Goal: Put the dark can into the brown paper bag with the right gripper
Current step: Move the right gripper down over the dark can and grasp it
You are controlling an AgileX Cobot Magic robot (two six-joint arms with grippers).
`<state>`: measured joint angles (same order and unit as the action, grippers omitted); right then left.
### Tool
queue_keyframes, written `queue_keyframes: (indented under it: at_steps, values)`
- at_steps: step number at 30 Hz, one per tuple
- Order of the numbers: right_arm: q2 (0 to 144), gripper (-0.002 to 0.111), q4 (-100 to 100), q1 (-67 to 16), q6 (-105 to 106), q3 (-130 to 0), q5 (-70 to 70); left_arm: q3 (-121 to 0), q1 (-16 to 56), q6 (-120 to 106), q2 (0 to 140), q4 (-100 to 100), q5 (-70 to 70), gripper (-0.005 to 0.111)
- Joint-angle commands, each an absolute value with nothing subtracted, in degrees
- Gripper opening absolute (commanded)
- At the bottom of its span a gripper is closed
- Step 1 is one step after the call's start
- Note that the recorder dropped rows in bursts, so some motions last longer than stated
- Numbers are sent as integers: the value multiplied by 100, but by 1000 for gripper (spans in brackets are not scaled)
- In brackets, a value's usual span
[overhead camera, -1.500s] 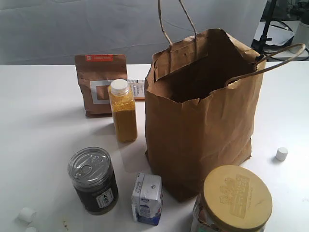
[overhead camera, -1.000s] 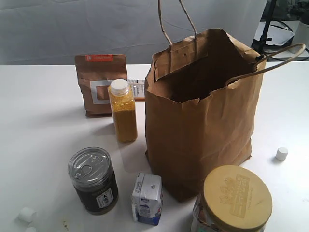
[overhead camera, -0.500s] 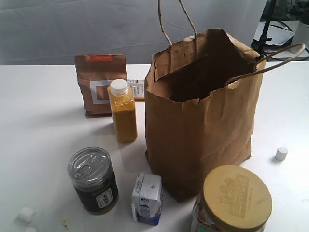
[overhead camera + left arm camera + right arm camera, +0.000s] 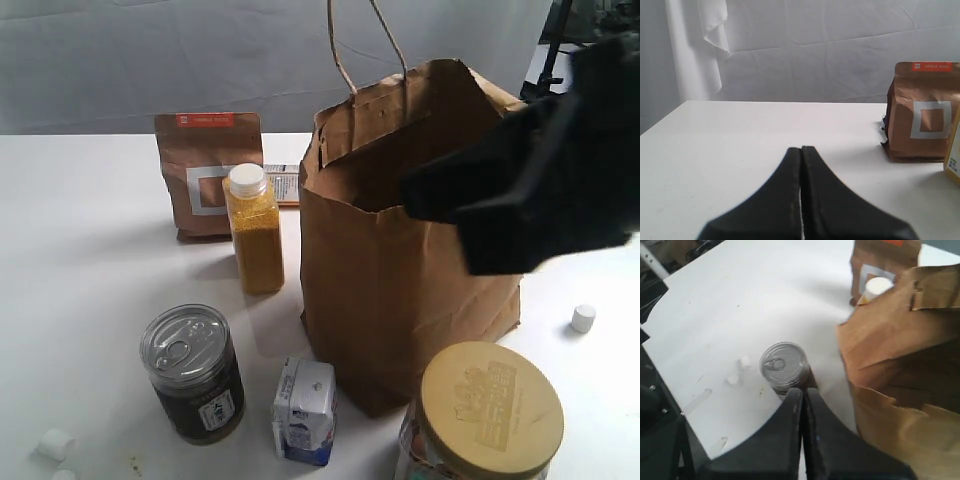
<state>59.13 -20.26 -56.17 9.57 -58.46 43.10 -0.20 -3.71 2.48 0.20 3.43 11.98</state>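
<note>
The dark can stands upright on the white table near the front left, silver pull-tab lid up; the right wrist view shows it from above. The brown paper bag stands open in the middle, handles up, also seen in the right wrist view. My right gripper comes in from the right as a blurred black shape, high in front of the bag's mouth, fingers shut and empty. It is well above and right of the can. My left gripper is shut and empty, well above the table.
A brown pouch with an orange label stands at the back left, a yellow-filled bottle in front of it. A small white-blue carton sits beside the can. A jar with a tan embossed lid is front right. Small white caps lie about.
The right arm has swept into the exterior view from the right and now hangs in front of the bag's upper right. The can, bag and other objects have not moved.
</note>
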Motion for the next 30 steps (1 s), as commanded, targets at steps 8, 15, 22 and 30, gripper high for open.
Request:
queue_keyframes:
  at_steps: [8,15,22,30]
  values:
    - [8785,0,-457,-7091,-1427,-8268,5428,0,-327,261,0,358,1162,0]
    - [10383,21,-207,-7428,-2291,-9870,6291,0,-327,261,0,358,1162,0]
    - [11177,77,184,-7473,-2765,-10348,6429,0,-327,261,0,358,1162,0]
    - [11702,87,271,-7460,-2827,-10348,6385,0,-327,261,0,358,1162,0]
